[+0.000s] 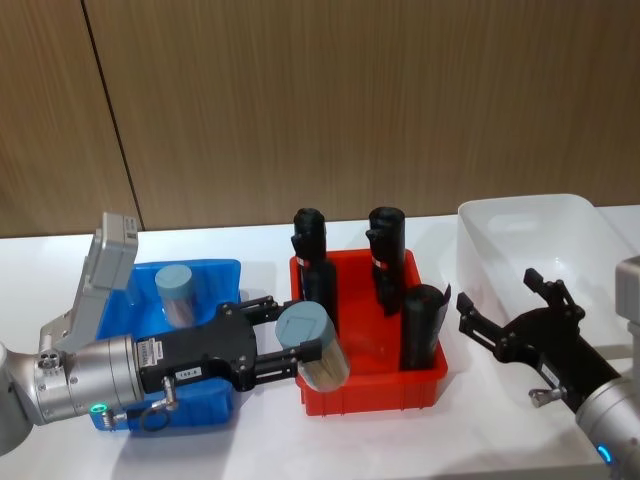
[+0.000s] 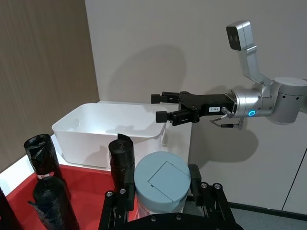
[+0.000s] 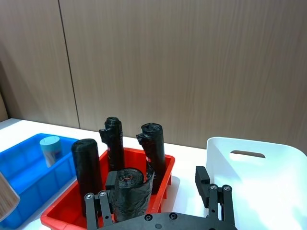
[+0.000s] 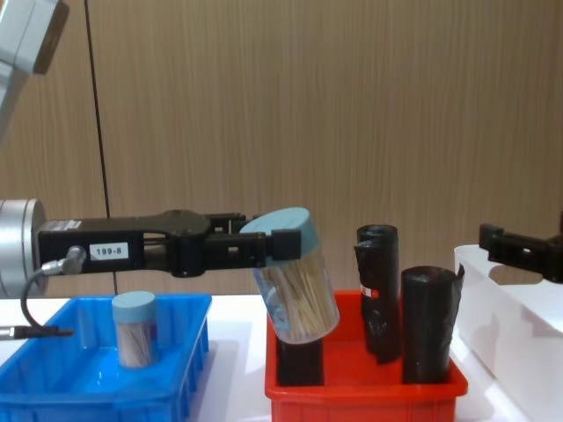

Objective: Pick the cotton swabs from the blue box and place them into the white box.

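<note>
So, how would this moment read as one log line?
left pincer: shut on swab jar, over red tray edge | right pincer: open by white box | second jar: in blue box

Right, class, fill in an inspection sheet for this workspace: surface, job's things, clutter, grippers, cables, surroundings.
Surface: white table.
Job's things: one cotton swab jar tilted above the red tray; second jar upright in blue box; no jar seen in white box.
Clutter: black rolls standing in red tray.
Grippers: left gripper shut on tilted jar; right gripper open by white box.
Cables: thin loop at left wrist.
Surroundings: wood-panel wall.
</note>
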Robot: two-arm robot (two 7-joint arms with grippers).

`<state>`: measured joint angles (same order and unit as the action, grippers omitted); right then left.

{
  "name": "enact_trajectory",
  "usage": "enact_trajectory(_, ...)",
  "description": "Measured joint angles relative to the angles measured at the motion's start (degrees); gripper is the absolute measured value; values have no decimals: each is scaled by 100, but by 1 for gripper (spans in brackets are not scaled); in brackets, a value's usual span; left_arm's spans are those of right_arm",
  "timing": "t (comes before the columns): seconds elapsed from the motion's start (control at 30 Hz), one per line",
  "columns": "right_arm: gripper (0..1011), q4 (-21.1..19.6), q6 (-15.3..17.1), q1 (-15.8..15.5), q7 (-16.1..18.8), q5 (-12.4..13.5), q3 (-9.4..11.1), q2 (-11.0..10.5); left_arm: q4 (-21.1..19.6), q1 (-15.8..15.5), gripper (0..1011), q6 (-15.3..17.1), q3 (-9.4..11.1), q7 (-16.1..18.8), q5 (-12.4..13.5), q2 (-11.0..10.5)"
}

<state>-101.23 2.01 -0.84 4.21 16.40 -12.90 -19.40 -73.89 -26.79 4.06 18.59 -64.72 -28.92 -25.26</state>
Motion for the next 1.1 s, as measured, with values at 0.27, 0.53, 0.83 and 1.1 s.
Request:
enact_trajectory(0.27, 1002, -31, 137, 36, 326, -75, 16, -80, 15, -12, 671, -2, 6, -45, -10, -4)
enact_trajectory(0.53, 1002, -60, 352, 114, 860, -116, 41, -198, 23, -16, 671, -3, 11, -67, -15, -8)
enact_trajectory(0.83, 1002, -60, 636, 271, 1654, -134, 59, -351, 28, -20, 671, -4, 13, -78, -20, -11)
enact_trajectory(1.1, 1002, 21, 845, 451, 2383, -206, 33, -429, 31, -23, 671, -4, 13, -84, -20, -11)
